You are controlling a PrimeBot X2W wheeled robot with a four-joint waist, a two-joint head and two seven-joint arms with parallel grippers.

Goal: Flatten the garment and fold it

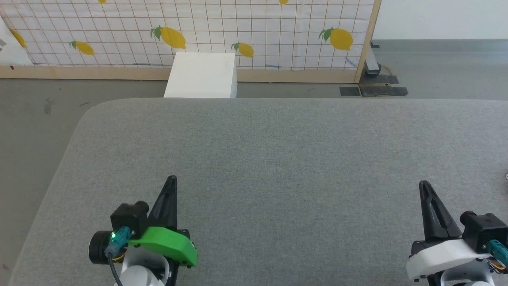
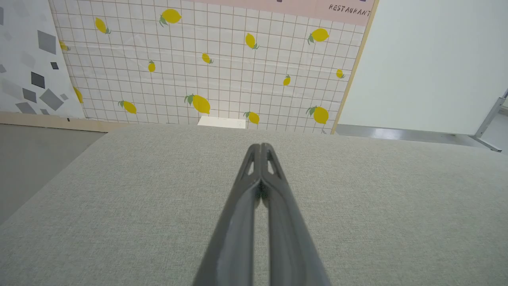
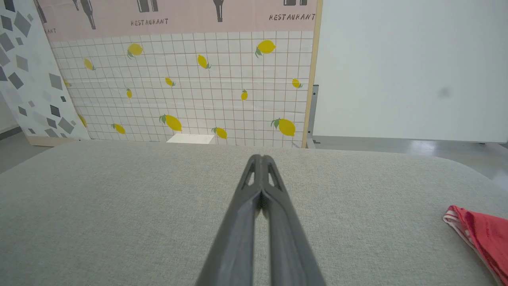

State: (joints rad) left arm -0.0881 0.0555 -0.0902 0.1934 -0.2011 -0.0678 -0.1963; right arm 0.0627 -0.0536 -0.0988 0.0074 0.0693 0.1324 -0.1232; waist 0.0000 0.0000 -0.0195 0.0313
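Observation:
The garment (image 3: 482, 234) is a red piece of cloth with red-and-white striped trim, lying on the grey surface at the right edge of the right wrist view, well to the right of my right gripper (image 3: 261, 159). That gripper (image 1: 424, 185) is shut and empty, hovering well above the grey padded table (image 1: 278, 159) at the lower right of the head view. At the lower left my left gripper (image 1: 172, 179) is shut too, with nothing between its fingers (image 2: 254, 153), its tips (image 2: 261, 146) pressed together.
A white box (image 1: 202, 75) stands on the floor behind the table's far edge. Behind it a lemon-patterned panel (image 1: 190, 31) runs along the floor. The table's left corner is rounded, with grey floor (image 1: 35, 115) beyond it.

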